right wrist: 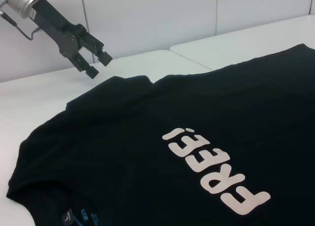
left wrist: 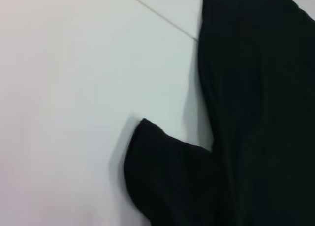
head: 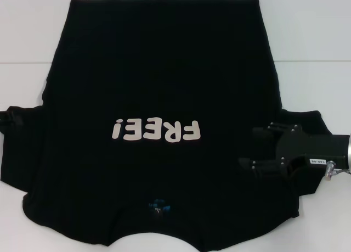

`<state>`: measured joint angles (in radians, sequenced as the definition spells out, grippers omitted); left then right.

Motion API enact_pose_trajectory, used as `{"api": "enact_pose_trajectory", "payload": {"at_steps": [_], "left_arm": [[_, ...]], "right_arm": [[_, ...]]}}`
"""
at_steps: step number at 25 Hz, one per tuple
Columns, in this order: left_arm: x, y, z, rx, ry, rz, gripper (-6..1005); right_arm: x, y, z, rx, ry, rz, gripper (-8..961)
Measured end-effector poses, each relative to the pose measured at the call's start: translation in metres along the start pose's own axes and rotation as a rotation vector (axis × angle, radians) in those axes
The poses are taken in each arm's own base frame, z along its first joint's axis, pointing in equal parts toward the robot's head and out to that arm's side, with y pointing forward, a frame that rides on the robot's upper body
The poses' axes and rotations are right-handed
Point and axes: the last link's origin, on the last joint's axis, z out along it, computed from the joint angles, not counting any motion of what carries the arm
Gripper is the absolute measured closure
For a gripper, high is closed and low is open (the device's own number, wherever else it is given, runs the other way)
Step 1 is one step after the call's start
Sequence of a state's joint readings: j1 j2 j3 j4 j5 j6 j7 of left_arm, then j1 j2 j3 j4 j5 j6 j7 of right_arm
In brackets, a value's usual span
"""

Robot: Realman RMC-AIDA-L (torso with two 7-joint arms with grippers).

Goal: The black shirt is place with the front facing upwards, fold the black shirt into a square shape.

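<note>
The black shirt (head: 159, 93) lies flat, front up, on the white counter (head: 312, 32) and fills most of the head view, its hem toward twelve o'clock and its collar toward six. The cream letters "FREE!" (head: 156, 130) sit just below the middle, upside down from the robot's side, and the small blue neck label (head: 159, 207) shows at six o'clock inside the collar. The right claw (head: 253, 147) hangs over the shirt at about four o'clock, beside the sleeve there, its fingers spread with a gap between them and holding no cloth. The left claw (right wrist: 97, 64), seen from the right wrist camera, hovers just above the far sleeve at the shirt's nine o'clock edge, its fingers wide open and empty. A thin seam (left wrist: 160, 15) crosses the counter beyond the shirt.
</note>
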<state>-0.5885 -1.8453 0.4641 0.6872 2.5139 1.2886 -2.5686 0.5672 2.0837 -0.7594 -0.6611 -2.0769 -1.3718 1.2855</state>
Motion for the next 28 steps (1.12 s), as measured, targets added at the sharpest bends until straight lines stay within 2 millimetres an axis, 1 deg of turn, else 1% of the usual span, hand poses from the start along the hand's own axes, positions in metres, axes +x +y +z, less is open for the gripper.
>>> {"api": "enact_pose_trajectory", "payload": {"at_steps": [14, 20, 28], "left_arm": [[-0.009, -0.009, 0.013, 0.047, 0.005, 0.007, 101], [-0.011, -0.009, 0.014, 0.044, 0.001, 0.007, 105], [-0.017, -0.004, 0.022, 0.038, -0.032, 0.023, 111]], "right_arm": [[0.0, 0.001, 0.0, -0.003, -0.001, 0.005, 28], [0.0, 0.0, 0.0, -0.002, 0.001, 0.006, 28], [0.0, 0.001, 0.0, -0.005, 0.001, 0.007, 28]]}}
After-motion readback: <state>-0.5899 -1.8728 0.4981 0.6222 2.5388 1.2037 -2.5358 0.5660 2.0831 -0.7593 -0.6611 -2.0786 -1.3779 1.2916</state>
